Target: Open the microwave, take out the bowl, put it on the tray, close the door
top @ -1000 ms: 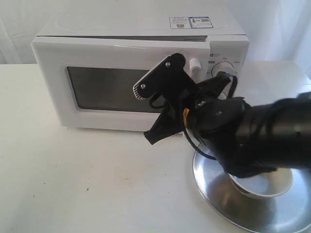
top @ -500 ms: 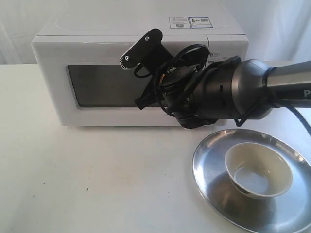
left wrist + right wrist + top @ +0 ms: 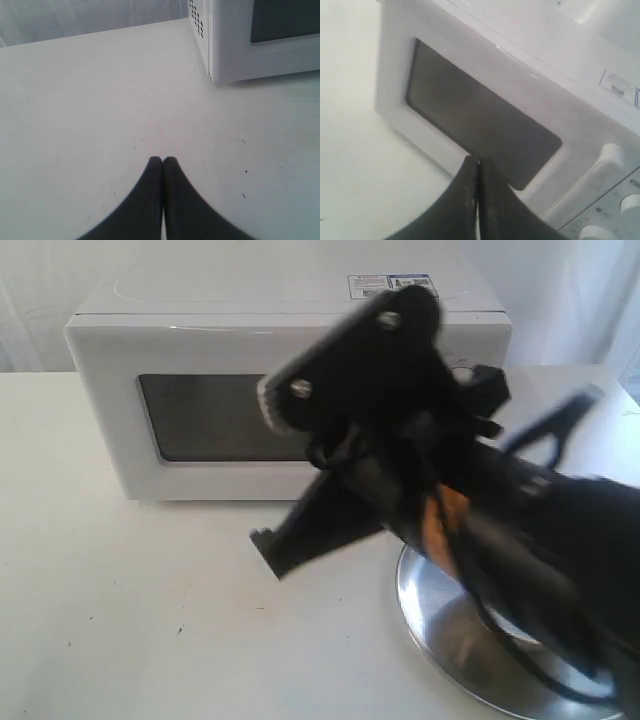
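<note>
Right arm is right up in the exterior camera's face, big black motion-blurred blob covering the right half of the microwave. From its wrist cam the right tool has its fingers pressed together with nothing between them, and it's sitting in front of the door, tips lined up over the lower edge of the dark window. It doesn't look like it's touching the door, but I can't say for sure from that angle.

The door looks shut, flush with the front of the box. The white bar handle is off to one side of the tool, with the knobs just past it. Stickers are visible on top of the microwave.

The tray sits on the table in front of the microwave's right end. Only its left part shows, shiny and reflective, and the arm covers the rest. The bowl I can't make out at all, since the arm blocks the middle of the tray.

The left tool has its fingers together too and is empty, hanging over bare table. The microwave's left front corner, with the vent holes on its side, is a little way ahead of it.
</note>
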Motion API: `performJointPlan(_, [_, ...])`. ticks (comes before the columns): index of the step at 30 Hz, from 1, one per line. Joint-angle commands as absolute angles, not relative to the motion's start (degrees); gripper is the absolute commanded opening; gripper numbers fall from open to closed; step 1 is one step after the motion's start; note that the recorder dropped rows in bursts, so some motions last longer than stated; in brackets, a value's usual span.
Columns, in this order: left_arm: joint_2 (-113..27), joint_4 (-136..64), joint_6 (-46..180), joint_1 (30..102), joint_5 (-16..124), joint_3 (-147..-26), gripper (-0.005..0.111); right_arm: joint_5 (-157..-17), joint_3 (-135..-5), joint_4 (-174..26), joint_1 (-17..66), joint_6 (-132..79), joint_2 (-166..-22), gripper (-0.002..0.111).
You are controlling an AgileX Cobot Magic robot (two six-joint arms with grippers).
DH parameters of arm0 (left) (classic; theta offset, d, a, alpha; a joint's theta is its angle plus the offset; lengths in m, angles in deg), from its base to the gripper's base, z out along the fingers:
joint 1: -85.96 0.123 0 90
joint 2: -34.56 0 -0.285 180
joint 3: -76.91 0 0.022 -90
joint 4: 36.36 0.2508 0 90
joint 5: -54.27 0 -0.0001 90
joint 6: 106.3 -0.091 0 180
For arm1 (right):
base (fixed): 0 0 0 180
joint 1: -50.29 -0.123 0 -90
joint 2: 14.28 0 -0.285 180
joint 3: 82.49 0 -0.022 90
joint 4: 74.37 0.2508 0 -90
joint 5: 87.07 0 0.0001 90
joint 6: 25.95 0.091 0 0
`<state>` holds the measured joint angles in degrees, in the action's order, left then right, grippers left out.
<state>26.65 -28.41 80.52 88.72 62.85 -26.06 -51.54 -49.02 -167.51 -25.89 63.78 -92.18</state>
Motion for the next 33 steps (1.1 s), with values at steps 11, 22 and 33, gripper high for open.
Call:
performJointPlan(11, [26.77,-28.62,80.85,88.67,62.78,-25.87,0.000,-71.45,-21.92,-164.17,-35.31,73.25,-58.12,0.000])
performJointPlan(22, [26.77,-28.62,80.85,88.67,62.78,-25.87,0.000,-73.21,-17.43,-168.22,-35.31,87.90,-56.52,0.000])
performJointPlan(33, [26.77,-28.62,80.85,88.67,62.78,-25.87,0.000,-57.99,-17.12,-174.31,-16.34,89.82,-45.32,0.000])
